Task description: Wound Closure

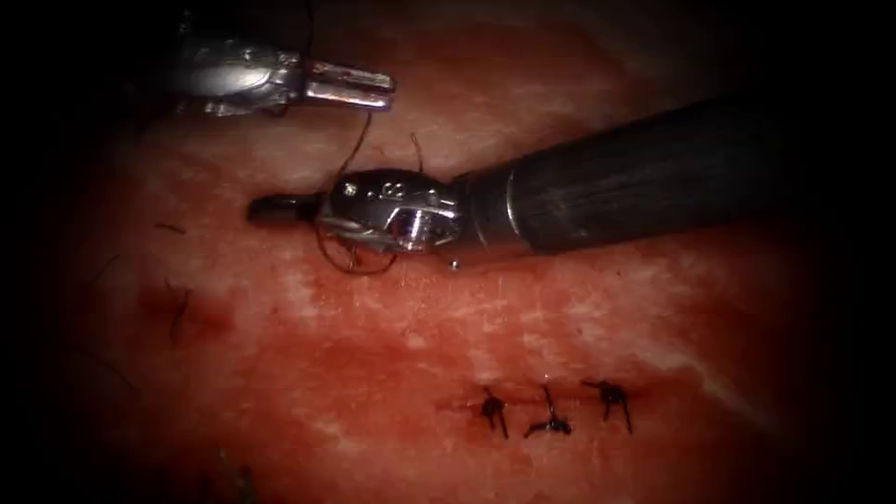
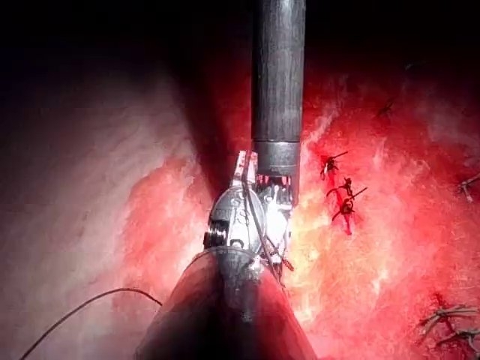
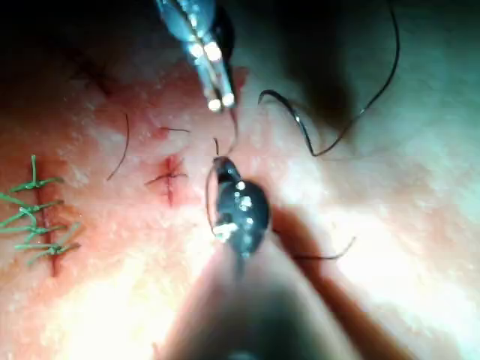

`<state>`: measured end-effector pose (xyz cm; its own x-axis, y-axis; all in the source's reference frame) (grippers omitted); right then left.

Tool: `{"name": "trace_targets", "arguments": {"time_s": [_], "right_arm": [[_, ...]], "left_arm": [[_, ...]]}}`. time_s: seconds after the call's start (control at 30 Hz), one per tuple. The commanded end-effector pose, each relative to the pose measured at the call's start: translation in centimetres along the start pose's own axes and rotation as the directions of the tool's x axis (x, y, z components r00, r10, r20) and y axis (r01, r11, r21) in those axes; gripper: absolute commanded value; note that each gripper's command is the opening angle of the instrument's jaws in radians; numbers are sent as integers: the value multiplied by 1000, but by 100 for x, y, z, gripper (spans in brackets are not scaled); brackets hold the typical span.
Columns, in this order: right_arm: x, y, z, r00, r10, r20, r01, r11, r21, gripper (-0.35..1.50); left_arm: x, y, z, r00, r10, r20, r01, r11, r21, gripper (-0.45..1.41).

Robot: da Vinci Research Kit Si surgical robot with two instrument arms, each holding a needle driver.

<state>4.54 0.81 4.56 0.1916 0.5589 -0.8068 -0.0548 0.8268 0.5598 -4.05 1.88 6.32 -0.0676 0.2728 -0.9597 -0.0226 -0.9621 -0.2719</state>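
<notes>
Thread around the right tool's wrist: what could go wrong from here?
1. The thread loops the right tool, empty and shut; it may snag at the wrist joint.
2. The left tool grips that thread; a hard pull could fray it.
3. The needle lies free on the tissue, and may be dragged.

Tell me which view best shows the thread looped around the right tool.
The endoscope view: side-on, the thread runs from the left end effector's grip and loops around the right end effector. The left wrist view shows strands crossing that tool; the right wrist view a short arc, with the needle lying free on the tissue.
</notes>
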Motion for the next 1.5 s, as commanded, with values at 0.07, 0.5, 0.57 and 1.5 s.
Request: {"name": "trace_targets", "arguments": {"time_s": [0.07, 0.5, 0.57, 1.5], "right_arm": [[-5, -13, 3, 1000, 0, -15, 1, 1000, 16, -25], [18, -37, -28, 970, 23, -243, 7, 992, 123, 15], [16, -38, -33, 965, 25, -260, 6, 993, 118, 15], [-33, 4, -102, 818, 342, -463, -471, 860, -197, 78]], "left_arm": [[-14, -6, 6, 1000, 3, -6, -3, 1000, 12, -45], [-143, -19, 21, 1000, -1, 12, 0, 998, 66, -45], [-164, -18, 18, 1000, -13, 20, 11, 997, 76, -45], [-224, 36, 1, 997, -57, 44, 52, 993, 108, -45]]}}
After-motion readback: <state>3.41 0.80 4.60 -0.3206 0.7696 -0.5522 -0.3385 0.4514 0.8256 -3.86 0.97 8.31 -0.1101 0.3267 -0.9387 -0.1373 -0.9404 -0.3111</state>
